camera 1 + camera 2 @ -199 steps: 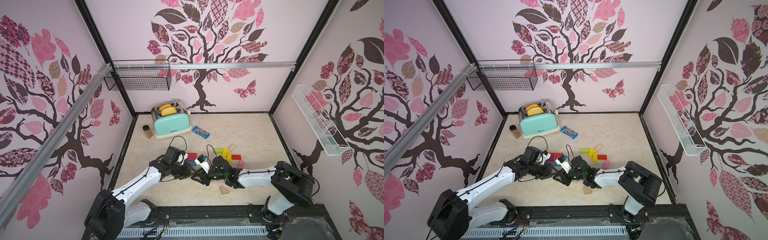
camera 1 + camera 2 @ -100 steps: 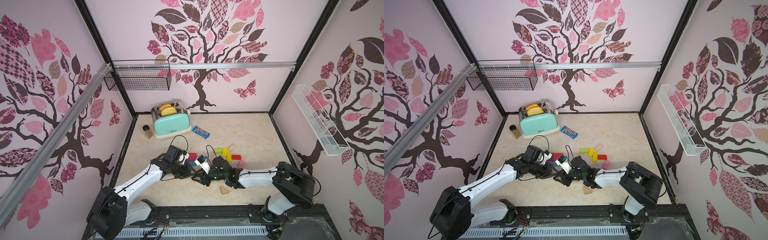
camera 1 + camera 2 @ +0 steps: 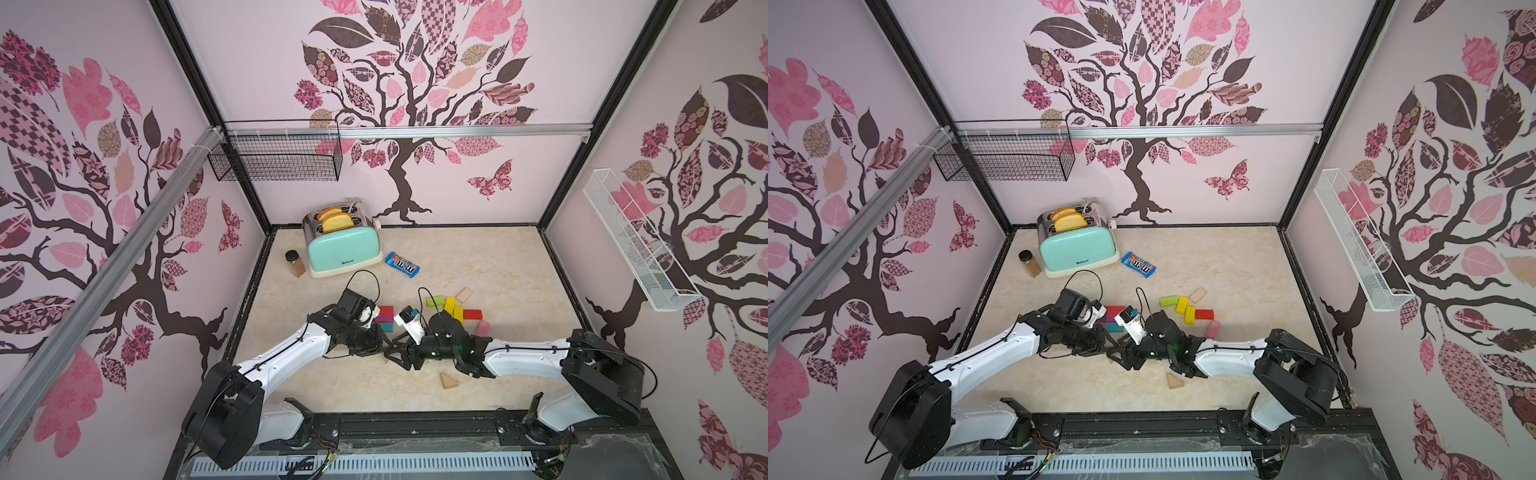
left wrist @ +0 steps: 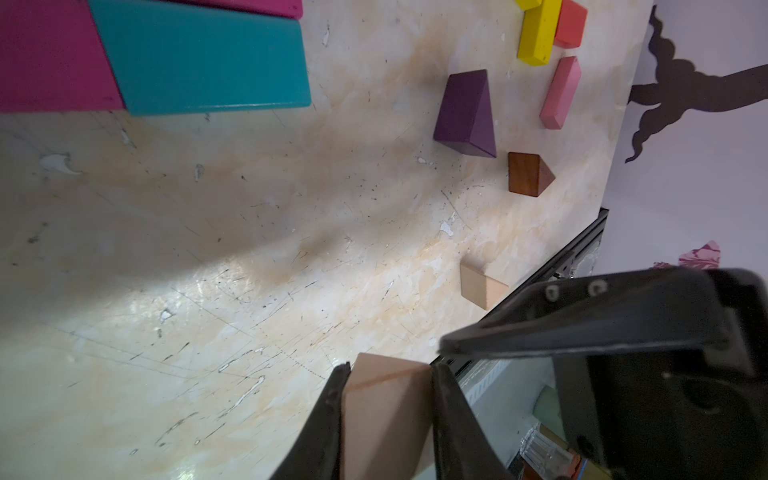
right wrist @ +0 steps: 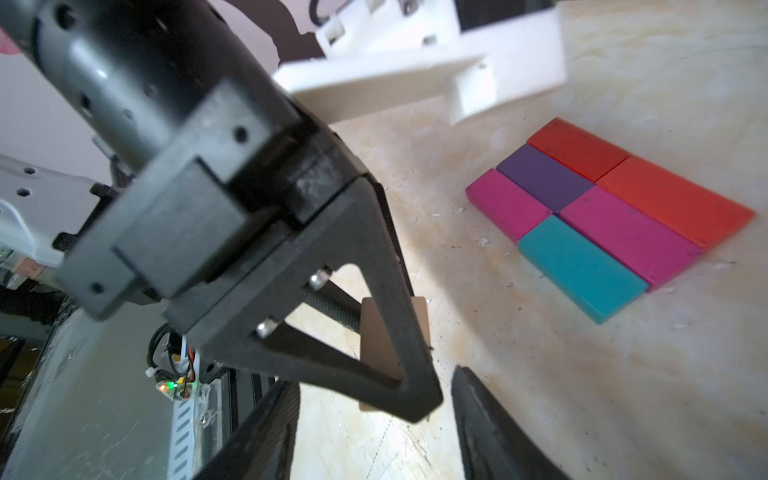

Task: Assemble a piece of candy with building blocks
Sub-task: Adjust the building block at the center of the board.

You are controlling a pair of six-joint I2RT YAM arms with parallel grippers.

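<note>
Two claws of mine met tip to tip low over the desk (image 3: 478, 257). My left claw (image 4: 390, 370) was clamped on a tan triangle (image 4: 386, 415), one jaw pressed to each of its sides. My right claw (image 5: 374, 419) stood open just in front of it, jaws spread and gripping nothing. Just beyond the claws lay a rectangle of six flat blocks (image 5: 623, 232) pushed edge to edge: red, purple, magenta and teal. Off to my right, well apart from that rectangle, loose pieces were scattered: a purple triangle (image 4: 465, 112), a brown triangle (image 4: 528, 178) just beside it, and a second tan triangle (image 4: 482, 286) nearer the desk's front edge. Past those sat a pink block (image 4: 561, 93), a yellow block (image 4: 538, 33) touching a red block (image 4: 571, 23), then a green block (image 3: 434, 301) and a tan flat block (image 3: 464, 295). At the back of the desk stood a mint toaster (image 3: 343, 249), with a small jar (image 3: 295, 262) on one side and a blue candy packet (image 3: 402, 264) on the other.
</note>
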